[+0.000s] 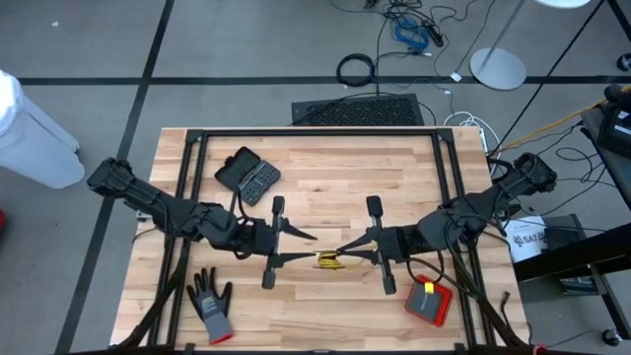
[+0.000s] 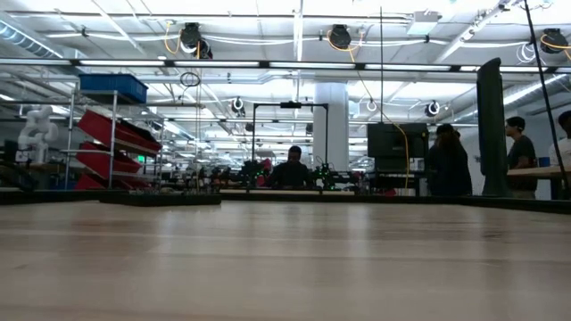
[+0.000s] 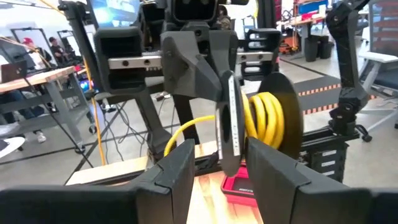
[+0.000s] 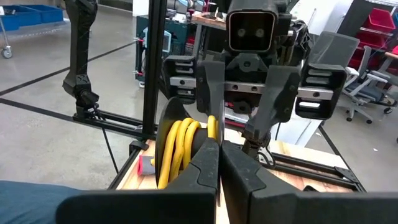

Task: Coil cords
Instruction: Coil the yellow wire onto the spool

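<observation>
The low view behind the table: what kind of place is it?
Probably a robotics lab or workshop: metal shelves with red bins, workbenches with people at them, and a ceiling of exposed pipes and lamps.
</observation>
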Robot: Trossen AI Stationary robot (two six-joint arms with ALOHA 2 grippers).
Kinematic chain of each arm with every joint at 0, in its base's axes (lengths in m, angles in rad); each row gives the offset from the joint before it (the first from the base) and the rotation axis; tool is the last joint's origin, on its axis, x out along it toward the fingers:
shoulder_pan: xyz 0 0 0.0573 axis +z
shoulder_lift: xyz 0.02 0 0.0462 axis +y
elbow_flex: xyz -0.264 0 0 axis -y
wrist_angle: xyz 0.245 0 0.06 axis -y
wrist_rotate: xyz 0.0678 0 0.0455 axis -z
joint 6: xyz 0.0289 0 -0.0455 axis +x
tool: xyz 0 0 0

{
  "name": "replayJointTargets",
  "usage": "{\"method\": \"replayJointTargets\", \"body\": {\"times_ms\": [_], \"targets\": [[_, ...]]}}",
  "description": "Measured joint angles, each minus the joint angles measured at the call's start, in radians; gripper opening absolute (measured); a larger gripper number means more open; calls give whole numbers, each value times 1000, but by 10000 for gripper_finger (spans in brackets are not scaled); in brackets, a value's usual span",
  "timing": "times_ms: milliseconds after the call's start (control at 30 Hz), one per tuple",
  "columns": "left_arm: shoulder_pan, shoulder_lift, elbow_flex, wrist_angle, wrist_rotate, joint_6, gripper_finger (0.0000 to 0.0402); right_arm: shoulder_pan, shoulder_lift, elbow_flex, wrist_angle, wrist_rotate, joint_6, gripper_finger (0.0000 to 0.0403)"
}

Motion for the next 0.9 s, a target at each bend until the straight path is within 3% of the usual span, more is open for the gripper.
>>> {"method": "replayJointTargets", "body": {"times_ms": [900], "targets": [[10,21,0,30,0,10,137,0,1,0,-3,3,-2,0]]}}
